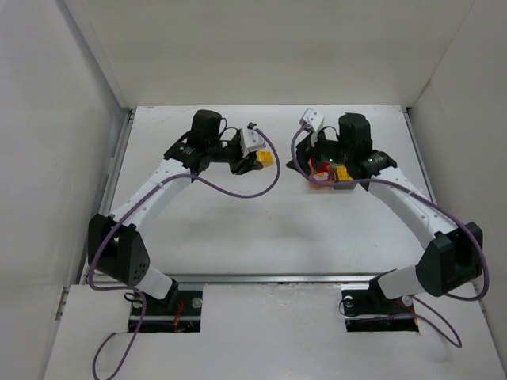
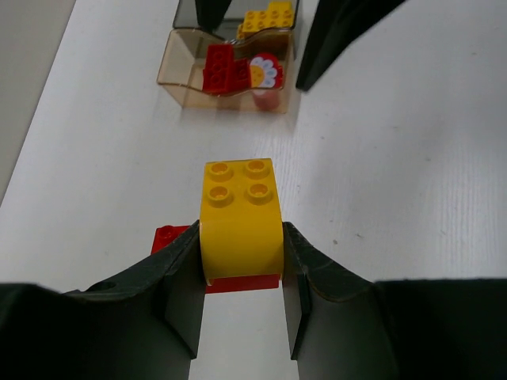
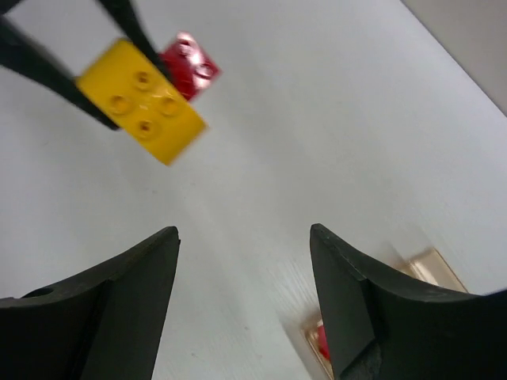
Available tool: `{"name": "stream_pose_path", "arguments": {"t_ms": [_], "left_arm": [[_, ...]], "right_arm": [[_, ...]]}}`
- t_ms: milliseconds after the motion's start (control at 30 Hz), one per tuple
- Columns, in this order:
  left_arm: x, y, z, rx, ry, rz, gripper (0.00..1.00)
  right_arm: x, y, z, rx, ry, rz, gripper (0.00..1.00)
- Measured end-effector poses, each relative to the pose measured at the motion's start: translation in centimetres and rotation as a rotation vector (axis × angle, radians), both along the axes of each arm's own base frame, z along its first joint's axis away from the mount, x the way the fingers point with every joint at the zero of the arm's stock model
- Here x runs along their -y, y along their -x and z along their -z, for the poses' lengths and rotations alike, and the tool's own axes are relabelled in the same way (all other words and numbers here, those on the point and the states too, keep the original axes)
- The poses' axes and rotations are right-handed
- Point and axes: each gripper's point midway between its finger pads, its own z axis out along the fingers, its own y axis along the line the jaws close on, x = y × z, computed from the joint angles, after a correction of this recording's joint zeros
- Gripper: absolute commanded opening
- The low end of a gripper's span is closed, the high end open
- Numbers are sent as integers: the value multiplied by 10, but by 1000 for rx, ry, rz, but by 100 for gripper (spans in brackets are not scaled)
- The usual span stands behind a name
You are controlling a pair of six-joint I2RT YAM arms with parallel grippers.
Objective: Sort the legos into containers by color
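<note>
1. Top view: your left gripper (image 1: pixel 261 162) pinches a yellow brick (image 1: pixel 267 161) at mid-table. The right gripper (image 1: pixel 323 168) hangs directly over the containers (image 1: pixel 329 184), so bring it to the left one to take hold of the bricks.
2. Left wrist:
   - The jaws press on the smooth curved flanks of the yellow brick (image 2: pixel 240 218), and its four round studs are showing.
   - Glossy hard plastic is likely to slip, so grip firmly and keep the brick level.
   - A red brick (image 2: pixel 170 237) is joined to it and held up with it. They are already lifted, so hold them still.
   - Ahead, the amber bin (image 2: pixel 178 71) holds red bricks (image 2: pixel 224 68) and a flower-printed piece (image 2: pixel 265 71).
   - The smoky grey bin (image 2: pixel 186 12) beyond it holds yellow ones (image 2: pixel 268 17). Aim for the grey bin, and clear its thin translucent wall before you let go.
3. Right wrist: the matte black fingers (image 3: pixel 119 309) of the right gripper (image 3: pixel 244 237) stand spread and hold nothing. A corner of the amber bin (image 3: pixel 432 269) shows just below them.
</note>
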Motion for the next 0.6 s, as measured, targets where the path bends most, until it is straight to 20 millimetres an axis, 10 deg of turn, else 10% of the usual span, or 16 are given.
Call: {"name": "stream_pose_path", "arguments": {"t_ms": [600], "left_arm": [[13, 40, -10, -36, 55, 241, 0]], "right_arm": [[-87, 48, -11, 128, -5, -434, 70]]}}
